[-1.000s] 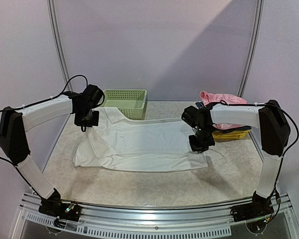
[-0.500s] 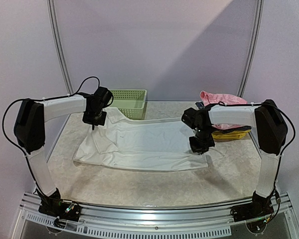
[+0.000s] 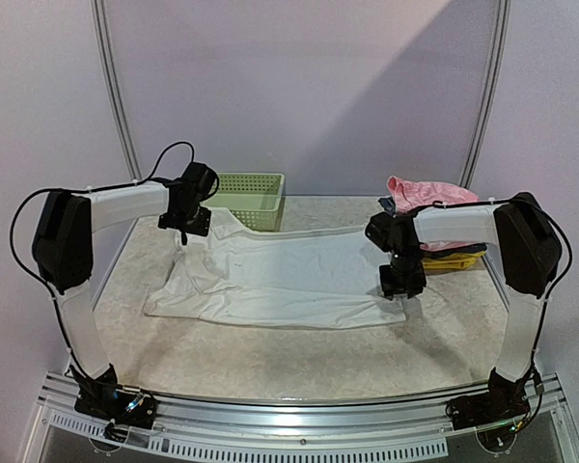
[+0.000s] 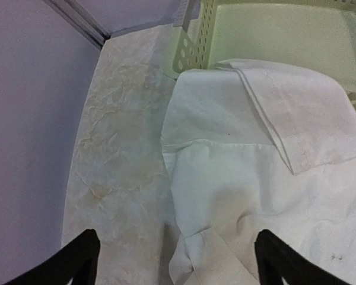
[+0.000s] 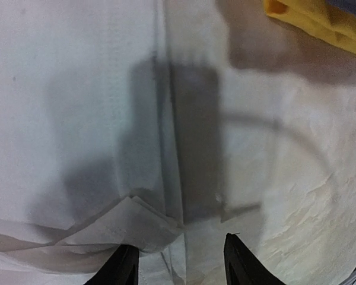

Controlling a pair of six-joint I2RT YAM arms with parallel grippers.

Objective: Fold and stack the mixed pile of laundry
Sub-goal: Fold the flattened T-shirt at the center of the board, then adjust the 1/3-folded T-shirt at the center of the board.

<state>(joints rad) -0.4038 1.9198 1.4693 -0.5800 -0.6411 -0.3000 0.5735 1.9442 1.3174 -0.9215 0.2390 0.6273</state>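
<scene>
Left pincer (image 3: pixel 184 237), right pincer (image 3: pixel 402 288) pointing down, spread, over white piece (image 3: pixel 289 275)

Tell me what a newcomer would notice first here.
The white garment spread flat across the middle of the table, with the left gripper open above its far left corner and the right gripper open at its right edge. Then the pink cloth heaped at the far right, and the green basket at the back.

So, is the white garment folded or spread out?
Mostly spread: white garment lies flat on the table, one sleeve flap turned over.
</scene>
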